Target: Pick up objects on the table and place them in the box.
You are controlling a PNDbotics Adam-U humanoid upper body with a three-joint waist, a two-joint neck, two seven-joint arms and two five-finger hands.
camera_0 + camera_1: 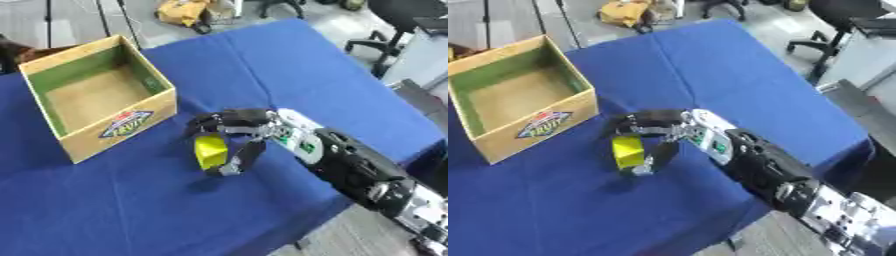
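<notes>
We see the robot's right hand (234, 131), black with silver joints, reaching in from the lower right, its fingers and thumb curled around a small yellow block (210, 151) held just above the blue tablecloth (297, 75). To the left, well apart, stands an open wooden box (122, 127) with green inner walls and a colourful label on its front

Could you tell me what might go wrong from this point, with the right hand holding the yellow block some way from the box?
1. The yellow block sits between the curled fingers and thumb of the right hand, held only at its sides; it may slip out on the way.
2. The box has tall walls, so a low carry could knock block or fingers against the near wall.
3. An early release would drop the block on the blue tablecloth.
</notes>
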